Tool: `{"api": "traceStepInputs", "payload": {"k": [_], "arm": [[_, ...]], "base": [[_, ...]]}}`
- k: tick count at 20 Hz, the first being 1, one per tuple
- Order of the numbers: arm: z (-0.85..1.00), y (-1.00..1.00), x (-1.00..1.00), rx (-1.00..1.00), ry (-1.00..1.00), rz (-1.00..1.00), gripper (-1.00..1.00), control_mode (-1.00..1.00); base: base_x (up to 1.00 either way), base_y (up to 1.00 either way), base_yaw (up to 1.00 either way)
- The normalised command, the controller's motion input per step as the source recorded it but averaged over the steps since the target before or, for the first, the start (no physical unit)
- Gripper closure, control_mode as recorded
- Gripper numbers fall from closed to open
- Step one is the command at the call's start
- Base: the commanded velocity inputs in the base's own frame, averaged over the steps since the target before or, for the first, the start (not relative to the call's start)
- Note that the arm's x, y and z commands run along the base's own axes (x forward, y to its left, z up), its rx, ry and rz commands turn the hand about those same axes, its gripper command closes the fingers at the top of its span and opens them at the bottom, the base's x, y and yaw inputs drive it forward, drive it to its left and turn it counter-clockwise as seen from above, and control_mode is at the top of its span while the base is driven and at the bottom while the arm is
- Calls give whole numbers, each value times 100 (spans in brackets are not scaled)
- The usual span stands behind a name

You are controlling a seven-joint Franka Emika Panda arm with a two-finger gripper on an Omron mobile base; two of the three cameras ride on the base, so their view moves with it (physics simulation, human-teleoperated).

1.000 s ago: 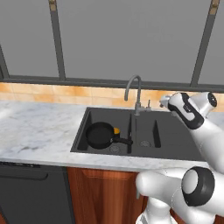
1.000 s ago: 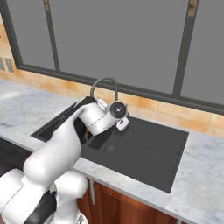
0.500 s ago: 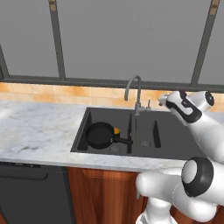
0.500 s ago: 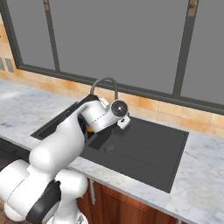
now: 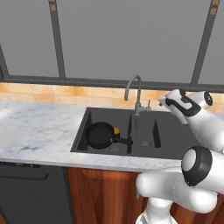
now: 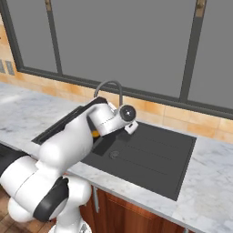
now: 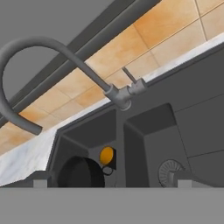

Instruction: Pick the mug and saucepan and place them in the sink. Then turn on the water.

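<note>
Open gripper (image 5: 162, 101) just beside tap lever (image 5: 148, 104)

Two rear flanking views, one close hand view, shared sink (image 5: 144, 131).

matte black saucepan (image 5: 101, 134), white marble counter (image 5: 39, 131).

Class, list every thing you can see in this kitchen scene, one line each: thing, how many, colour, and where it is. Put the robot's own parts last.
Round matte saucepan: one, black, in the sink's left bowl.
Small cylinder mug: one, dark with orange-yellow inside, in the same bowl, beside the pan.
Rectangular sink: one, dark grey-black, set into the counter.
Gooseneck tap: one, grey, behind the sink; no water seen.
Marble counter: one, white.
Tiled wall strip: one, orange, below the window.
Wooden cabinet front: brown, under the counter.
Robot gripper: one, white with dark fingertips, open, near the tap.
</note>
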Motion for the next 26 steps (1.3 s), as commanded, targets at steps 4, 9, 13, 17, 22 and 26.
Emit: {"api": "traceStepInputs", "payload": {"k": [4,9,13,17,22,26], "arm": [[-8,-5,14,0,0,0,-100,-100],[-14,-2,17,0,0,0,-100,-100],[-10,0,26,0,0,0,-100,-100],[-6,0,29,0,0,0,-100,-100],[-8,0,25,0,0,0,-100,-100],[-13,-1,21,0,0,0,-100,-100]], "base": [[0,0,0],[0,0,0],[0,0,0],[0,0,0],[0,0,0],[0,0,0]]}}
